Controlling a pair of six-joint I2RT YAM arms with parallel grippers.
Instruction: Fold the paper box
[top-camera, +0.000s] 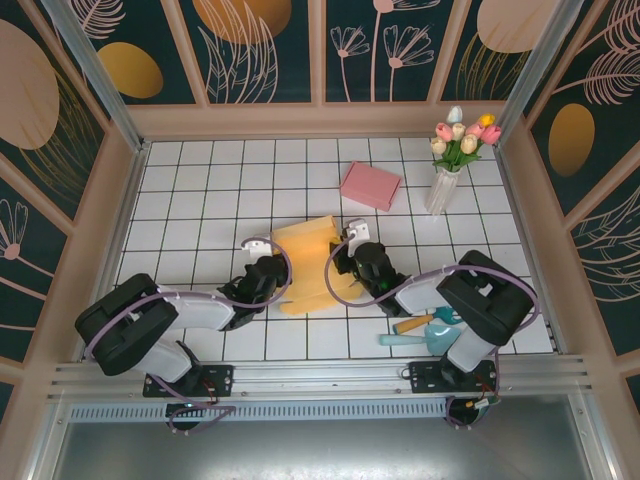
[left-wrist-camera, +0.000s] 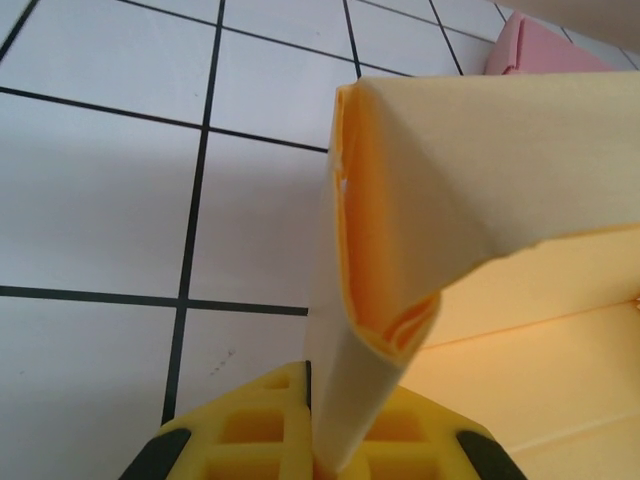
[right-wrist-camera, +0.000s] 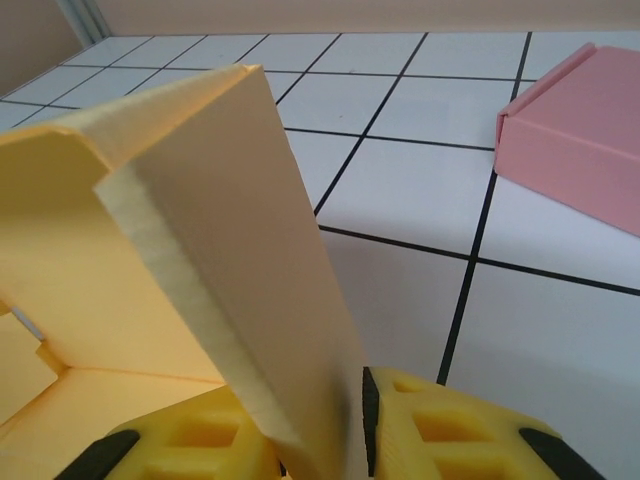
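Two flaps of paper box (top-camera: 305, 252), one clamped in left gripper (left-wrist-camera: 318, 445), one between right gripper's open fingers; tulips (top-camera: 462, 135) in vase (top-camera: 441, 190)

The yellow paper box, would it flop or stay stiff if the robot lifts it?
Probably bendy: the yellow paper box is thin sheet, its flap curling over where the left gripper pinches it. Likely light: a whole panel stands up between the right gripper's open fingers. It may crease easily.
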